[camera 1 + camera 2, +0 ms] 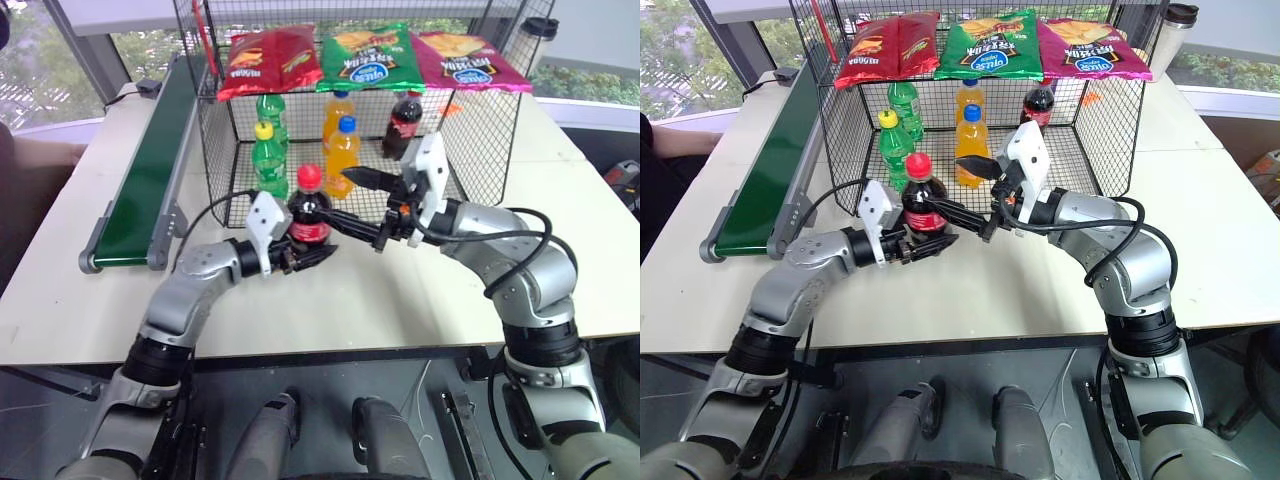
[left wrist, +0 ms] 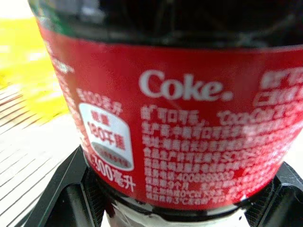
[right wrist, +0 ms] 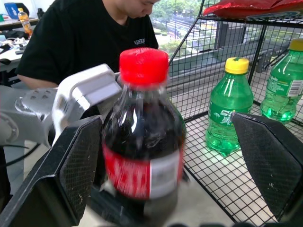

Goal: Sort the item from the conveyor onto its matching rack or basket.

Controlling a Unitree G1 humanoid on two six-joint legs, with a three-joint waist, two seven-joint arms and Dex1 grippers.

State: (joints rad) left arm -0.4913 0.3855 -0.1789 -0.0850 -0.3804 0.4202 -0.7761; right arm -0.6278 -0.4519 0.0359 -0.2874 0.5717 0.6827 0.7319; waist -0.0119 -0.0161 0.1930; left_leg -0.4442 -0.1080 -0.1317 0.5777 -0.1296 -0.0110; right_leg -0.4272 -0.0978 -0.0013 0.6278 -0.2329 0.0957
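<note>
Black fingers of the left gripper [image 1: 300,258] are clamped low on the cola bottle [image 1: 309,212], which stands upright with its red cap on top, held over the pale table [image 1: 400,290] just in front of the open side of the wire-mesh basket [image 1: 480,150]. In the left wrist view the red label sits close against that gripper's pads, so the grip is around the bottle's lower body, below the label. The right gripper [image 1: 368,204] reaches in from the opposite side with its fingers spread wide apart and empty; in the right wrist view the bottle stands between them, close to one finger and well apart from the other, with neither seen to touch it. The bottle's long axis is vertical and both grippers lie roughly level, so a handover looks likely, and it would mean the right fingers closing across the bottle above the left grip. Beyond the bottle, on the basket's mesh floor, stand two green soda bottles [image 1: 268,158], two orange soda bottles [image 1: 342,150] and, farther back toward the right, another cola bottle [image 1: 404,124], which I judge to be the matching spot. Snack bags [image 1: 368,57] lie on the top shelf. The dark green conveyor [image 1: 145,180] runs along the table's left side, well apart from the held bottle.
</note>
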